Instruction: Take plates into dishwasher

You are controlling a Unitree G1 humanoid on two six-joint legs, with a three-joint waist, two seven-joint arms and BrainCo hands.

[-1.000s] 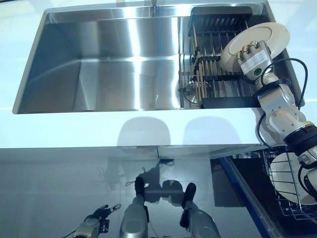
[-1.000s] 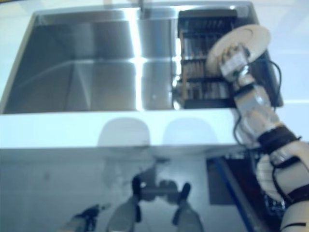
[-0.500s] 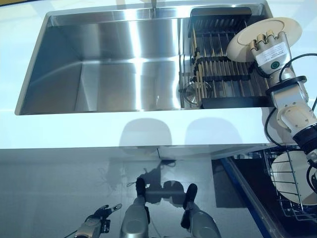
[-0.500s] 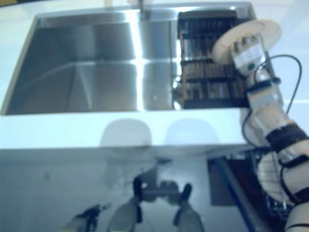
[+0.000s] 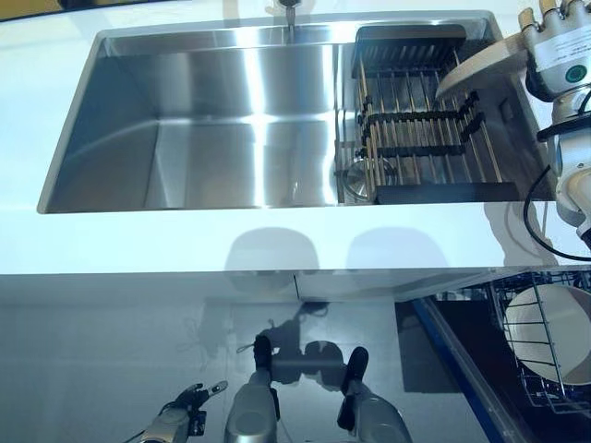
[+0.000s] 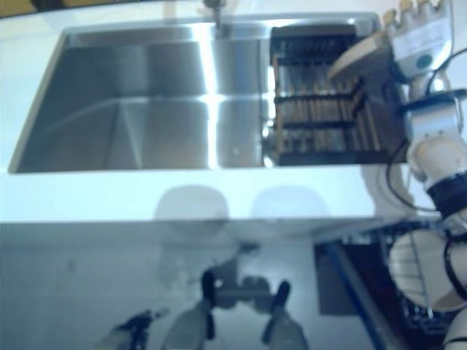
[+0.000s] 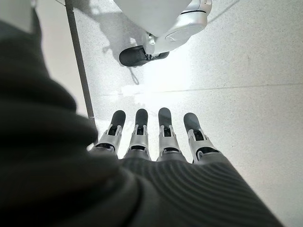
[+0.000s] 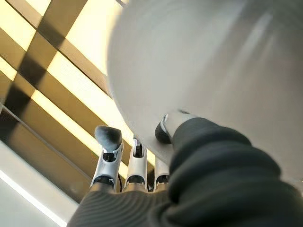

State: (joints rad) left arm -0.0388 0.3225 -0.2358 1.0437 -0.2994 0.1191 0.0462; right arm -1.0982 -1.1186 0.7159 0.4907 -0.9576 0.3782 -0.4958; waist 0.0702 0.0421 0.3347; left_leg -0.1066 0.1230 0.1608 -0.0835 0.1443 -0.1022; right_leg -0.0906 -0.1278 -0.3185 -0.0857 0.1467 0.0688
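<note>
One plate (image 5: 480,66) pinched in the right hand (image 5: 554,41), thumb curled onto its face, fingers (image 8: 108,142) behind the rim, as seen in the right wrist view. Held tilted, edge-on, above the far right corner of the sink (image 5: 212,138), over the dark dish rack (image 5: 420,129) set in the sink's right end. Round strainer (image 5: 355,175) at the rack's near left corner. White counter (image 5: 277,240) along the sink's near edge. Below the counter's right end, another white plate (image 5: 554,328) standing in the wire dishwasher basket (image 5: 545,392). Left hand (image 5: 185,406) hanging low over the floor (image 7: 246,94) by the counter's near left side, fingers straight and relaxed, holding nothing.
</note>
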